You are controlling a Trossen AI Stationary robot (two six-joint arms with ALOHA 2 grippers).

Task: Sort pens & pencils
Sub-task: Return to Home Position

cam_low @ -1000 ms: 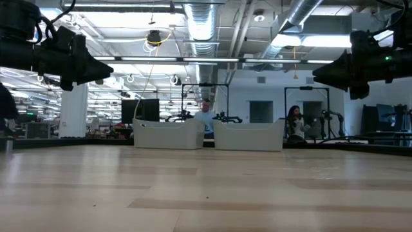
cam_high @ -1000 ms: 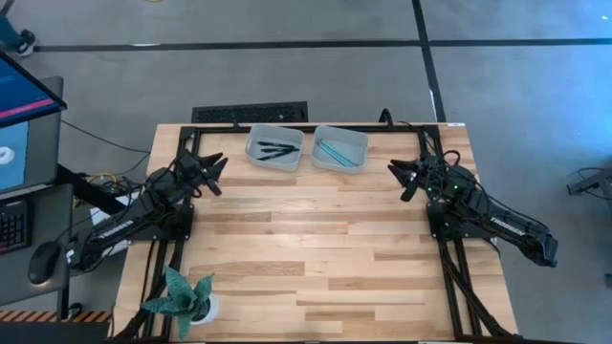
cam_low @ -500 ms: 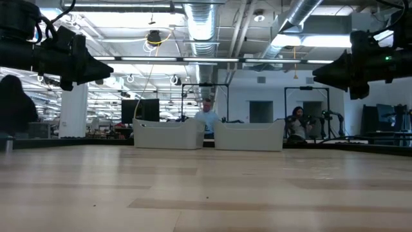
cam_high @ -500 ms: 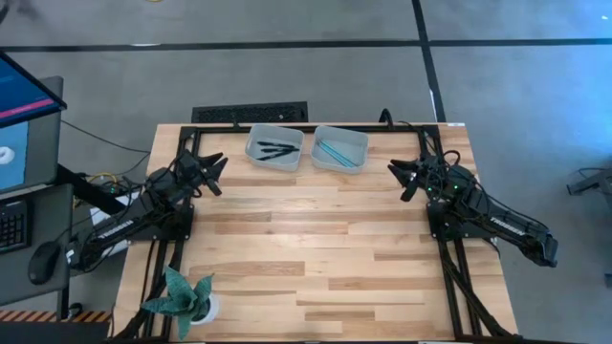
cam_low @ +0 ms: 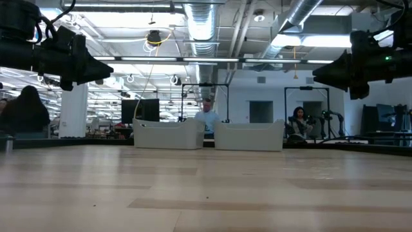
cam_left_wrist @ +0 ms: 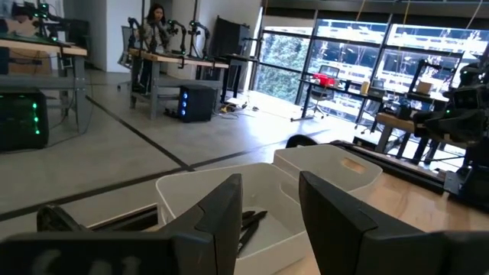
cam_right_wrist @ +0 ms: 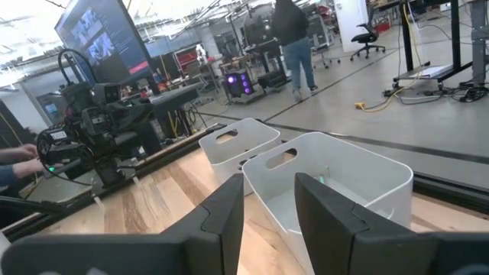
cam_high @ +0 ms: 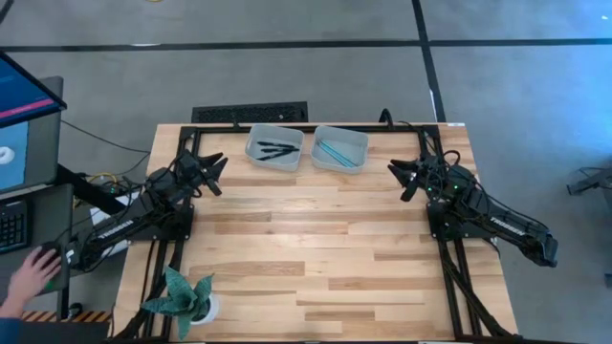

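Observation:
Two pale bins stand side by side at the table's far edge. The left bin (cam_high: pixel 274 149) holds black sticks (cam_high: pixel 277 149), also seen in the left wrist view (cam_left_wrist: pixel 252 221). The right bin (cam_high: pixel 339 149) holds pale teal-blue sticks (cam_high: pixel 335 151). All of them lie on the bin floors. My left gripper (cam_high: pixel 213 174) hovers level above the table's left side, open, pointing toward the bins (cam_left_wrist: pixel 267 221). My right gripper (cam_high: pixel 398 180) hovers level above the right side, open, also pointing toward them (cam_right_wrist: pixel 267 214). Neither has anything between its fingers.
A small potted plant (cam_high: pixel 182 298) stands at the table's near left corner. A desk with a monitor and a mouse is left of the table, and a person's hand (cam_high: pixel 29 275) is on it. The wooden tabletop (cam_high: pixel 316 248) stretches between the arms. People show far off in the room.
Both arms have kept still. A person's hand has come into the high view at the mouse on the desk left of the table.

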